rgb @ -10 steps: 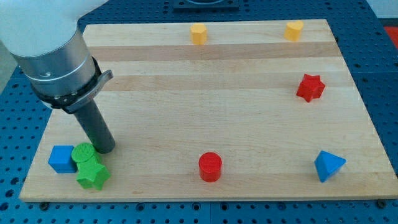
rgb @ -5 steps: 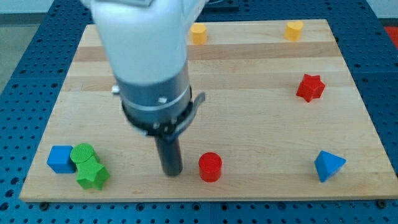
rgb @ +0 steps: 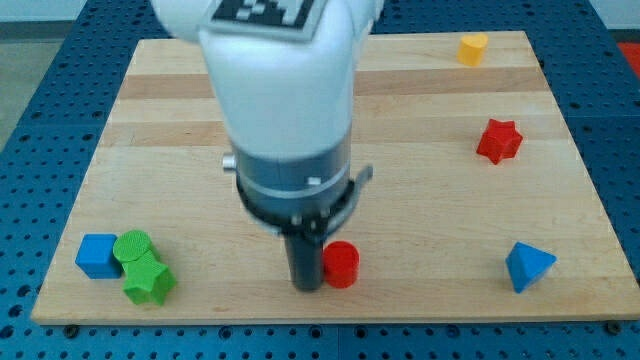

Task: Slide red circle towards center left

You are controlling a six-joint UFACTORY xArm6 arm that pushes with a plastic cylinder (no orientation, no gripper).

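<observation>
Near the bottom edge, just right of middle, the red circle (rgb: 341,264) sits with my tip (rgb: 305,287) touching or just beside its left side. There is no claw on this arm, only the plain rod, so it holds nothing. Judged from this, the slide is not begun: the circle is far from the centre left, and my tip stands on the wrong side for a leftward push. The board (rgb: 420,120) is pale wood on a blue perforated table (rgb: 620,100). Elsewhere: red star (rgb: 499,140), blue triangle (rgb: 527,266), yellow block (rgb: 473,47), blue cube (rgb: 98,256), green cylinder (rgb: 133,247), green star (rgb: 148,282).
</observation>
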